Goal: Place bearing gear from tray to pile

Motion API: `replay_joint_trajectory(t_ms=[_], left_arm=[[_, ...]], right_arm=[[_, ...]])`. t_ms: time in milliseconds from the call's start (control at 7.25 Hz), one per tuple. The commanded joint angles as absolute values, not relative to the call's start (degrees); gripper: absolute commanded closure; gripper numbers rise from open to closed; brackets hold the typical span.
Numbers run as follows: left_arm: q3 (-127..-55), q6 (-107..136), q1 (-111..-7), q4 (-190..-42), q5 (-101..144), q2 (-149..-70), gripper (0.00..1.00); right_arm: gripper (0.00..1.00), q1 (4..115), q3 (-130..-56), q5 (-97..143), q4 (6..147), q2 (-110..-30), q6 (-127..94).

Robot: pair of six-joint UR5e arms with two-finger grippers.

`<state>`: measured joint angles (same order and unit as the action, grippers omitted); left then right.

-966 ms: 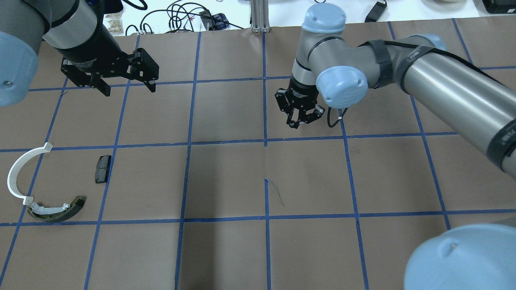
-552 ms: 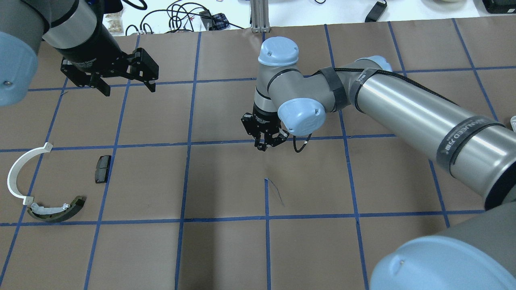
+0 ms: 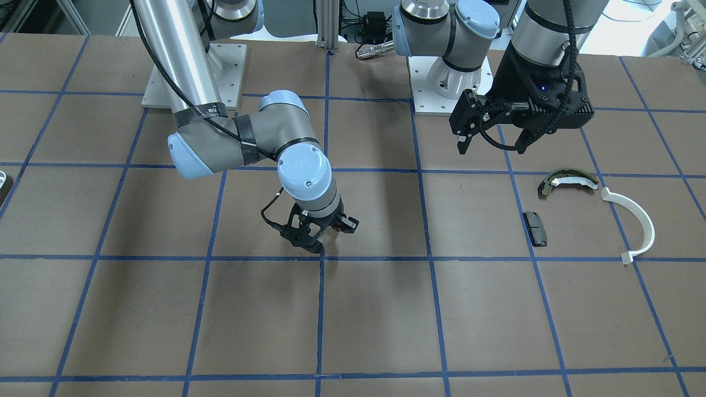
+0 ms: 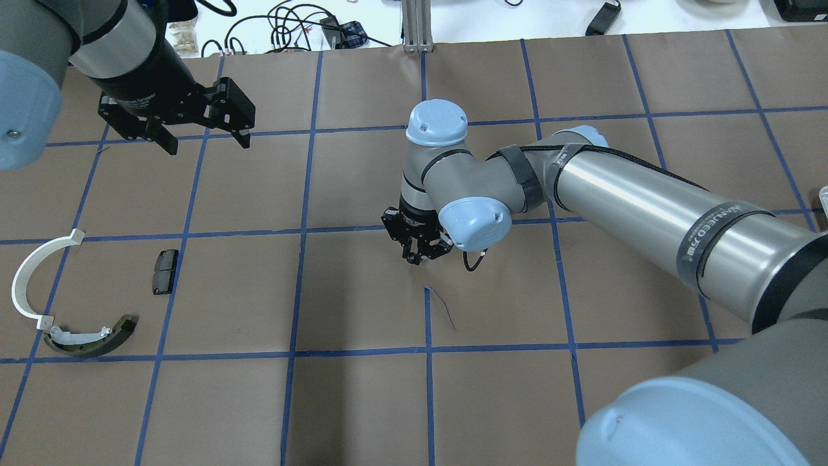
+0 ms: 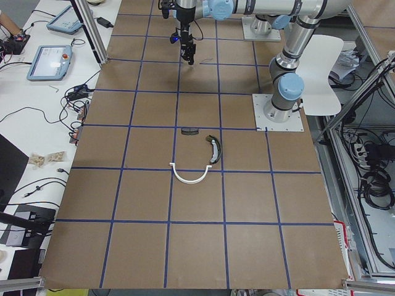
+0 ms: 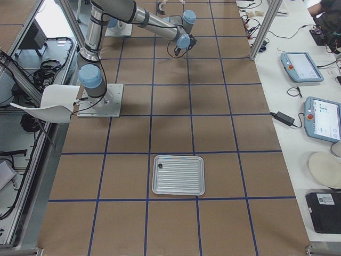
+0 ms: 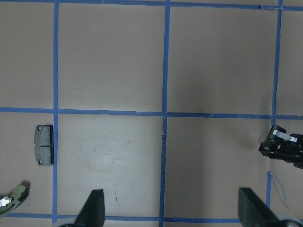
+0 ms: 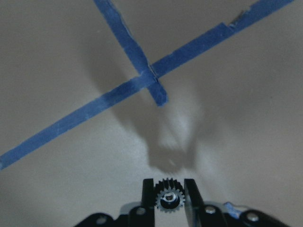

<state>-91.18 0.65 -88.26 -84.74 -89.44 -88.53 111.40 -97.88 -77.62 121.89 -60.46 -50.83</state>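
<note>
My right gripper [image 4: 417,257] hangs low over the middle of the table, near a blue tape crossing; it also shows in the front view [image 3: 315,246]. In the right wrist view it is shut on the bearing gear [image 8: 169,200], a tiny dark toothed ring with a lighter centre. The pile lies far to the left: an olive-and-white shoe [image 4: 90,338], a flat black pad [image 4: 165,272] and a white half-ring [image 4: 29,278]. My left gripper [image 4: 204,139] is open and empty, held above the table behind the pile.
A metal tray [image 6: 178,181] lies at the table's right end with one small dark part [image 6: 159,166] in its corner. Blue tape lines grid the brown table. Cables and tablets lie beyond the far edge [image 4: 291,26].
My right arm has swung left and toward the robot's side, carrying the gear from the back centre-right to the table's middle and lower. The left arm and the pile have not moved.
</note>
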Motion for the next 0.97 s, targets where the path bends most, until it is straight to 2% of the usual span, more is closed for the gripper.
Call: replay_joint_trajectory(t_ms=[0,414,552,828], left_arm=[[-92.0,0.6,-88.5,-84.7,-89.5,-89.6,0.0],[-95.3,2.7,-89.6,-84.5,-89.5,-90.1,0.0],[-98.0,3.7,-91.7,-83.0,-89.5,-90.5,0.0],[-103.4,7.9,-96.2,-70.2,-89.5,-93.3,0.0]], right_arm=[[0.0,111.4,-97.8,-77.7,125.5,-60.8,-50.9],[0.0,107.9,-97.7,-78.7,124.3,-65.1,-42.2],[0.0,102.4,-97.8,-78.7,118.7,-69.0,-33.9],[0.0,89.8,-98.1,-81.8,108.7,-75.4,-17.4]])
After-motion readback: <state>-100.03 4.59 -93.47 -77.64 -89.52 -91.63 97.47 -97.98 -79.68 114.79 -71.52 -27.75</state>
